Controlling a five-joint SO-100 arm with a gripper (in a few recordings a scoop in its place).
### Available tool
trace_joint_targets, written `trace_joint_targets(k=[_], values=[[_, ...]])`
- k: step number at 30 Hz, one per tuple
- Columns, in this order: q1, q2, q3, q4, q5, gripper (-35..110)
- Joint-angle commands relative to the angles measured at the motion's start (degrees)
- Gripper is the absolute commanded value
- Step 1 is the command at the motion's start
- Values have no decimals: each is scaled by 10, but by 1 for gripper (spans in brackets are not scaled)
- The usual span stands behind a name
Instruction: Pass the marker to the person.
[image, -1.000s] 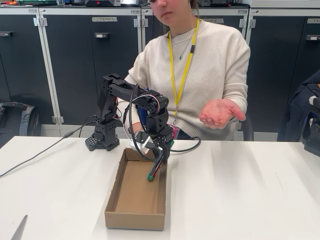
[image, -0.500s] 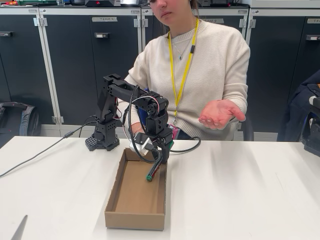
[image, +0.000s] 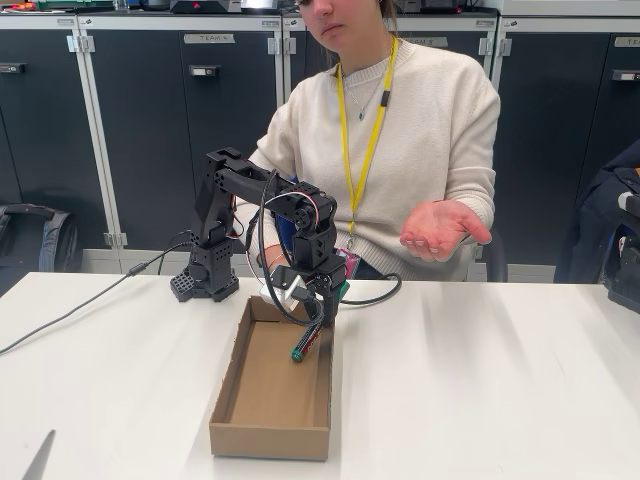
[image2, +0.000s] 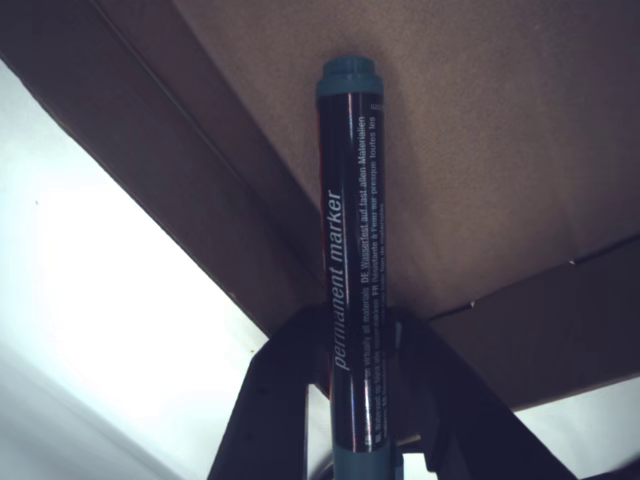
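Clamping the marker (image2: 353, 270) between its fingers, the gripper (image: 316, 312) holds it tilted over a cardboard box (image: 268, 440); behind the table (image: 480, 400), the person (image: 400, 130) extends an open palm (image: 440, 228)

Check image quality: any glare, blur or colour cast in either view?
Fixed view: even light, sharp, soft shadows inside the box. Wrist view: dim bluish cast, the table blown out white, the marker lettering readable, the fingers dark silhouettes.

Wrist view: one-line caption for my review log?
Black two-finger gripper shut on a green-ended permanent marker above the brown cardboard box.
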Motion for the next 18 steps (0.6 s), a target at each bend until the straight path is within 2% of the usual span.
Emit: trace_joint_targets(k=[1,11,18], values=[[-1,11,-11,-4,-4,-5],[17,154,-134,125,-59,-5],[40,201,-182,140,-144,-5]])
